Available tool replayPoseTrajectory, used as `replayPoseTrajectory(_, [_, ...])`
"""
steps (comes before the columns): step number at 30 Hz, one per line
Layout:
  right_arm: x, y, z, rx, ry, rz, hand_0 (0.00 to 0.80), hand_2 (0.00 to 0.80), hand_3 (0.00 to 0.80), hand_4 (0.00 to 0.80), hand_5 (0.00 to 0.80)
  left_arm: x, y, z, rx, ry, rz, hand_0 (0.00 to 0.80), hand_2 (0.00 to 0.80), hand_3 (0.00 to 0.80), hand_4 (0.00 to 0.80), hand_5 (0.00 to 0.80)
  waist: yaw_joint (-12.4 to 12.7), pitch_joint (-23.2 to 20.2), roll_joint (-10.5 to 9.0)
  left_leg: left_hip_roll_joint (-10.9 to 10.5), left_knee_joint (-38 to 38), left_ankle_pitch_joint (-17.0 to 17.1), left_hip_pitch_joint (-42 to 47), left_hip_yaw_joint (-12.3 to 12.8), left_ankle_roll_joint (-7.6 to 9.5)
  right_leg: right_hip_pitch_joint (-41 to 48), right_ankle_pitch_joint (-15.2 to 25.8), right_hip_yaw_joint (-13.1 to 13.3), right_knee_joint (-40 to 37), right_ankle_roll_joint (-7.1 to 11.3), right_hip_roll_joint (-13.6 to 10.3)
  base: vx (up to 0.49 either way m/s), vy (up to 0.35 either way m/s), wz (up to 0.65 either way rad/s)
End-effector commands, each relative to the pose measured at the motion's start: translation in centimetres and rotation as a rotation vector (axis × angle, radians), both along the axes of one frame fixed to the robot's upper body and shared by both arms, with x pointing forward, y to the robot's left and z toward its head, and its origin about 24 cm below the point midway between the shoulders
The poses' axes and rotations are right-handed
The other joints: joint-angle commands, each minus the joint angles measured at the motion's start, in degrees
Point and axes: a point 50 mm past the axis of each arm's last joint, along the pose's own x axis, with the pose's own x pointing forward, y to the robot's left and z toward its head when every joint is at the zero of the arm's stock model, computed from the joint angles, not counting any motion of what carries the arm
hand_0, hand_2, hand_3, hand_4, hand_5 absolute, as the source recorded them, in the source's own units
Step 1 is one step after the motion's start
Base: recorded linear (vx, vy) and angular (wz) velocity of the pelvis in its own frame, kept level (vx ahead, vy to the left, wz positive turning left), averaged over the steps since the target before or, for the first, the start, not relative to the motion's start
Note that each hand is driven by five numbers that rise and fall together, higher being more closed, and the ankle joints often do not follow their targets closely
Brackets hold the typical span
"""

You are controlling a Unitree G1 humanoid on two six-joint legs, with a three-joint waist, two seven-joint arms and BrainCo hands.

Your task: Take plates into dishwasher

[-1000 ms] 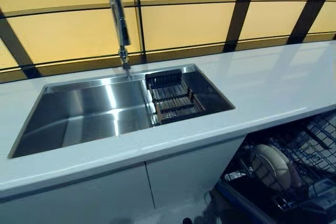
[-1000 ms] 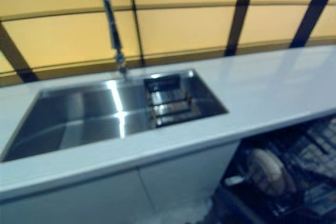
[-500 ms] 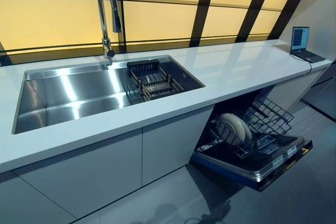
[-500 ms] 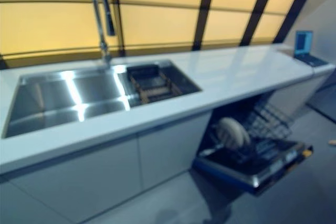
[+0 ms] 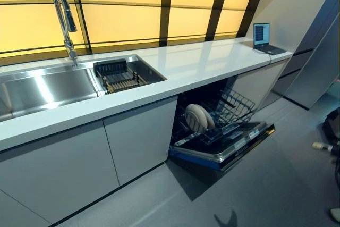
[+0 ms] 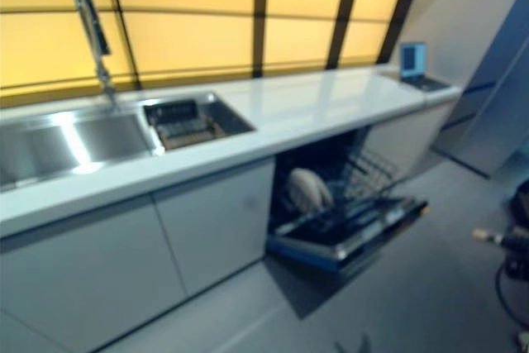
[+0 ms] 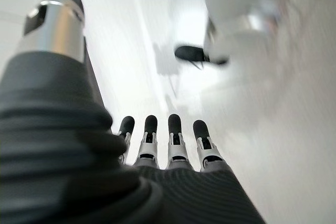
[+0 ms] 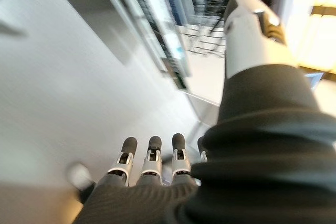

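Note:
Two pale plates (image 5: 197,117) stand upright in the lower rack (image 5: 234,107) of the open dishwasher, under the white counter (image 5: 202,65). Its door (image 5: 234,144) lies folded down over the grey floor. Only my right hand shows in the eye views. In the left wrist view my left hand (image 7: 168,145) has straight fingers and holds nothing, with blurred pale surfaces and a black and white object beyond it. My right hand (image 8: 152,163), in its own wrist view, is open and empty too, and the dishwasher's door (image 8: 173,40) shows blurred past its fingers.
A steel sink (image 5: 48,86) with a tall faucet (image 5: 62,14) and a dark drainer rack (image 5: 119,78) sits at the left of the counter. A laptop (image 5: 262,36) stands at the counter's far end. My right hand and dark arm show at the right edge.
The whole picture has shifted: the camera has drawn back from the sink and swung right, so the open dishwasher, floor and laptop now show. Nothing on the counter moved.

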Motion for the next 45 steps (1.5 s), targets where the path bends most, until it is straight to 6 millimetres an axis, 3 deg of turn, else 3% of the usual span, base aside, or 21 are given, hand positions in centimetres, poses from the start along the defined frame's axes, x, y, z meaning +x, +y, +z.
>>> replayPoseTrajectory(1, [2.2, 1.0, 1.2, 0.125, -0.181, -0.046, 0.0, 0.0, 0.0, 0.0, 0.0, -0.1, 0.7, 0.2, 0.041, -0.009, 0.036, 0.0, 0.0, 0.0, 0.0, 0.0, 2.13, -0.63, 1.73, -0.88, -0.22, -5.88, 7.11, 0.57, 1.0, -3.54, 9.76, 1.72, 0.77, 3.29, -4.45, 0.0, 0.0, 0.0])
replayPoseTrajectory(2, [2.1, 2.1, -0.6, 0.201, -0.17, -0.071, 0.0, 0.0, 0.0, 0.0, 0.0, -0.4, 0.9, 0.2, 0.05, -0.005, 0.039, 0.0, 0.0, 0.0, 0.0, 0.0, 2.49, -0.44, 2.04, -1.16, -1.32, -5.4, 7.6, 0.16, 1.04, -3.54, 9.54, 1.35, 1.91, 3.21, -4.63, -0.004, -0.019, 0.04])
replayPoseTrajectory(3, [2.1, 2.4, -1.0, 0.229, -0.165, -0.08, 0.0, 0.0, 0.0, 0.0, 0.0, -0.5, 1.0, 0.2, 0.052, -0.003, 0.04, 0.0, 0.0, 0.0, 0.0, 0.0, 2.56, -0.37, 2.1, -1.24, -1.62, -5.25, 7.72, 0.06, 1.09, -3.58, 9.45, 1.33, 2.33, 3.21, -4.69, -0.015, -0.041, 0.07])
replayPoseTrajectory(5, [1.8, 4.5, -4.0, 0.317, -0.13, -0.111, 0.0, 0.0, 0.0, 0.0, 0.0, -0.6, 1.9, 0.6, 0.071, 0.006, 0.029, 0.0, 0.0, 0.0, 0.0, 0.0, 3.44, 0.25, 2.12, -2.44, -2.11, -4.85, 7.31, -1.55, 2.38, -3.82, 9.45, 1.29, 8.75, 2.95, -5.23, -0.033, -0.106, 0.14])
replayPoseTrajectory(7, [1.4, 5.4, -5.3, 0.363, -0.123, -0.139, 0.0, 0.0, 0.0, 0.0, 0.0, -0.5, 2.6, 1.0, 0.088, 0.011, 0.01, 0.0, 0.0, 0.0, 0.0, 0.0, 3.35, 1.08, 2.34, -2.91, -1.78, -4.53, 7.06, -3.29, 2.93, -6.09, 11.21, 3.42, 12.35, 2.57, -4.92, 0.016, -0.202, 0.38])
replayPoseTrajectory(10, [0.5, 6.8, -7.6, 0.44, -0.119, -0.178, 0.0, 0.0, 0.0, 0.0, 0.0, 0.5, 3.6, 1.8, 0.097, -0.021, 0.026, 0.0, 0.0, 0.0, 0.0, 0.0, 2.65, 2.11, 2.95, -2.09, -2.08, -4.27, 7.3, -6.2, 2.39, -8.58, 12.81, 7.2, 9.17, 1.74, -5.1, 0.088, -0.373, 0.51])
replayPoseTrajectory(12, [0.3, 7.9, -8.9, 0.492, -0.137, -0.214, 0.0, 0.0, 0.0, 0.0, 0.0, 1.4, 3.6, 2.1, 0.09, -0.061, 0.028, 0.0, 0.0, 0.0, 0.0, 0.0, 1.33, 2.6, 3.69, -0.06, -3.19, -4.38, 7.88, -8.72, 1.42, -11.27, 12.54, 11.92, 5.9, 1.96, -3.8, 0.124, -0.437, 0.58])
replayPoseTrajectory(13, [0.1, 8.5, -9.6, 0.481, -0.125, -0.219, 0.0, 0.0, 0.0, 0.0, 0.0, 1.6, 3.6, 2.1, 0.086, -0.075, 0.027, 0.0, 0.0, 0.0, 0.0, 0.0, 1.07, 2.83, 4.16, 1.3, -4.49, -3.47, 7.83, -9.51, 0.97, -11.32, 9.84, 13.2, 6.3, 2.16, -2.16, 0.09, -0.302, 0.43])
replayPoseTrajectory(14, [0.1, 8.5, -9.6, 0.481, -0.125, -0.219, 0.0, 0.0, 0.0, 0.0, 0.0, 1.6, 3.6, 2.1, 0.086, -0.075, 0.027, 0.0, 0.0, 0.0, 0.0, 0.0, 1.07, 2.83, 4.16, 1.3, -4.49, -3.47, 7.83, -9.51, 0.97, -11.32, 9.84, 13.2, 6.3, 2.16, -2.16, 0.047, -0.248, 0.86])
replayPoseTrajectory(15, [-0.4, 9.2, -10.5, 0.504, -0.127, -0.235, 0.0, 0.0, 0.0, 0.0, 0.0, 1.6, 3.2, 1.8, 0.062, -0.104, 0.073, 0.0, 0.0, 0.0, 0.0, 0.0, 0.92, 2.68, 4.71, 3.87, -6.62, -0.54, 8.06, -8.91, -0.38, -10.37, 5.68, 11.65, 7.44, 2.54, -0.17, 0.025, -0.206, 1.05])
replayPoseTrajectory(16, [-1.2, 9.4, -11.2, 0.533, -0.115, -0.238, 0.0, 0.0, 0.0, 0.0, 0.0, 1.6, 2.6, 1.6, 0.034, -0.122, 0.112, 0.0, 0.0, 0.0, 0.0, 0.0, 0.76, 2.47, 5.14, 5.29, -7.99, 1.44, 7.85, -8.19, -1.25, -9.77, 4.21, 9.9, 7.77, 2.12, 0.44, 0.028, -0.282, 1.76])
replayPoseTrajectory(17, [-2.3, 9.6, -12.2, 0.546, -0.113, -0.245, 0.0, 0.0, 0.0, 0.0, 0.0, 1.7, 1.5, 1.0, -0.001, -0.133, 0.131, 0.0, 0.0, 0.0, 0.0, 0.0, 0.7, 2.53, 5.56, 6.55, -8.43, 3.66, 6.27, -7.7, -2.06, -8.62, 2.65, 8.33, 7.27, 0.76, 1.64, 0.005, -0.203, 1.27])
replayPoseTrajectory(19, [-2.9, 10.3, -13.1, 0.567, -0.135, -0.256, 0.0, 0.0, 0.0, 0.0, 0.0, 1.8, -0.2, 0.3, -0.045, -0.162, 0.15, 0.0, 0.0, 0.0, 0.0, 0.0, 1.56, 3.18, 5.84, 6.75, -8.43, 6.03, 3.33, -7.39, -2.54, -6.87, 2.11, 6.47, 5.32, -0.46, 2.95, -0.045, -0.195, 0.84])
replayPoseTrajectory(20, [-3.0, 10.5, -13.2, 0.574, -0.158, -0.264, 0.0, 0.0, 0.0, 0.0, 0.0, 1.9, -0.9, 0.0, -0.067, -0.177, 0.17, 0.0, 0.0, 0.0, 0.0, 0.0, 1.86, 3.5, 5.97, 6.27, -8.43, 6.46, 2.23, -6.96, -2.42, -6.15, 1.86, 5.93, 4.52, -0.92, 3.54, -0.088, -0.2, 0.64])
replayPoseTrajectory(21, [-3.4, 10.4, -13.5, 0.568, -0.167, -0.296, 0.0, 0.0, 0.0, 0.0, 0.0, 2.1, -1.9, -0.3, -0.107, -0.188, 0.172, 0.0, 0.0, 0.0, 0.0, 0.0, 1.9, 3.8, 6.05, 5.07, -7.26, 5.96, 1.41, -4.91, -1.72, -5.39, 1.49, 4.88, 4.01, -1.52, 3.94, -0.137, -0.168, 0.53])
replayPoseTrajectory(23, [-4.1, 9.6, -13.5, 0.535, -0.166, -0.367, 0.0, 0.0, 0.0, 0.0, 0.0, 2.5, -3.2, -0.7, -0.16, -0.2, 0.139, 0.0, 0.0, 0.0, 0.0, 0.0, 1.11, 3.74, 5.98, 2.42, -2.7, 3.37, 0.88, -1.31, -1.26, -5.43, 2.72, 2.07, 3.11, -1.42, 2.43, -0.16, -0.105, 0.67])
replayPoseTrajectory(25, [-4.6, 9.1, -13.5, 0.502, -0.149, -0.378, 0.0, 0.0, 0.0, 0.0, 0.0, 2.5, -3.7, -0.8, -0.174, -0.192, 0.114, 0.0, 0.0, 0.0, 0.0, 0.0, 0.71, 3.41, 6.22, 1.45, -3.55, 2.62, 1.7, -0.22, -1.09, -5.92, 3.68, 0.11, 3.09, -0.81, 1.68, -0.044, -0.052, 0.99])
replayPoseTrajectory(26, [-5.2, 8.7, -13.7, 0.472, -0.132, -0.411, 0.0, 0.0, 0.0, 0.0, 0.0, 1.8, -3.7, -1.0, -0.164, -0.175, 0.1, 0.0, 0.0, 0.0, 0.0, 0.0, 0.65, 3.28, 6.84, 0.36, -6.01, 3.08, 3.08, -0.8, -0.98, -6.29, 4.15, -0.47, 3.42, -0.98, 2.16, 0.027, -0.057, 0.59])
replayPoseTrajectory(33, [-7.3, 8.0, -14.2, 0.47, -0.097, -0.453, 0.0, 0.0, 0.0, 0.0, 0.0, -0.5, -1.1, -0.6, -0.096, -0.133, 0.111, 0.0, 0.0, 0.0, 0.0, 0.0, 0.48, 2.63, 6.91, -1.81, -8.43, 2.27, 5.2, -2.37, 0.01, -5.34, 4.22, -0.88, 2.72, -0.81, 2.91, 0.01, -0.033, 0.24])
replayPoseTrajectory(38, [-8.5, 7.8, -14.6, 0.457, -0.051, -0.477, 0.0, 0.0, 0.0, 0.0, 0.0, -0.9, -0.3, -0.4, -0.077, -0.127, 0.12, 0.0, 0.0, 0.0, 0.0, 0.0, -0.47, 2.07, 6.64, -1.6, -8.43, 1.34, 6.34, -1.44, 0.15, -4.47, 3.69, -0.23, 2.17, -1.06, 3.4, 0.0, 0.0, 0.0])
replayPoseTrajectory(45, [-10.0, 7.0, -14.7, 0.439, 0.038, -0.518, 0.0, 0.0, 0.0, 0.0, 0.0, -0.6, -0.6, -0.5, -0.085, -0.127, 0.084, 0.0, 0.0, 0.0, 0.0, 0.0, -1.62, 1.74, 6.34, -0.69, -8.43, 0.74, 7.75, 0.01, 0.03, -3.56, 3.36, 1.14, 1.61, -1.22, 4.07, 0.009, 0.012, -0.03])
